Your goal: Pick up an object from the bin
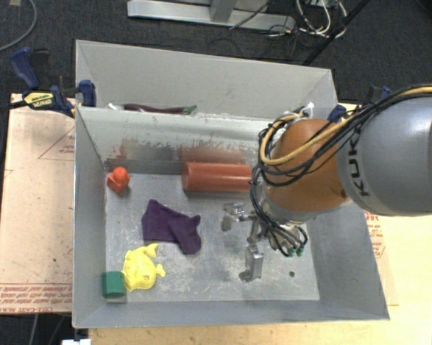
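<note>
While the gripper hangs low over bare floor of the grey metal bin, to the view's right of the crumpled purple cloth, the step in hand looks like the approach; whether the claw is released or clenched I cannot tell. A red-brown cylinder lies just above-right of that cloth, a small orange piece above-left, and a yellow soft figure and green block below-left. The next move probably calls for shifting toward the cloth and settling round it.

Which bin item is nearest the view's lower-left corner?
The small green block, just left of the yellow toy; the others lie farther up or right.
</note>
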`<state>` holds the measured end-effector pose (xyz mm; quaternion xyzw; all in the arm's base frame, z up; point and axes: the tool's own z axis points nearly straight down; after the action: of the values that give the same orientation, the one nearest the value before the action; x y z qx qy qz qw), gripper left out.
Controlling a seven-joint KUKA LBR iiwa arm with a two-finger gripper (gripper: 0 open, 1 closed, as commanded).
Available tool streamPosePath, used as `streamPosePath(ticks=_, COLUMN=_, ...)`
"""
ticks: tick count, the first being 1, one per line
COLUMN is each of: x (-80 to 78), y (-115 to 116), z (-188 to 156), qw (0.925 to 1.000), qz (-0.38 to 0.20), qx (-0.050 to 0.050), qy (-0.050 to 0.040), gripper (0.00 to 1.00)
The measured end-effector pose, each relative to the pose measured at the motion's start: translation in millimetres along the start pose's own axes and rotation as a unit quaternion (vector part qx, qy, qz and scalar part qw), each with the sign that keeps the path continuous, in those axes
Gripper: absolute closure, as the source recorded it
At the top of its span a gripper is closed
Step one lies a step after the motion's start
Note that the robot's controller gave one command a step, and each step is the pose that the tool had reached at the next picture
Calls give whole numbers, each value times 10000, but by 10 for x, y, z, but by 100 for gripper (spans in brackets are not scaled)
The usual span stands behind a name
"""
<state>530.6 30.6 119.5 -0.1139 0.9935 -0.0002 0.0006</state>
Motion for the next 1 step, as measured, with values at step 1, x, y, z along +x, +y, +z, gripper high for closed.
streamPosePath(ticks=1, x=-172, y=738, z=394, qw=9990, qz=438, qx=-25, qy=-9, gripper=0)
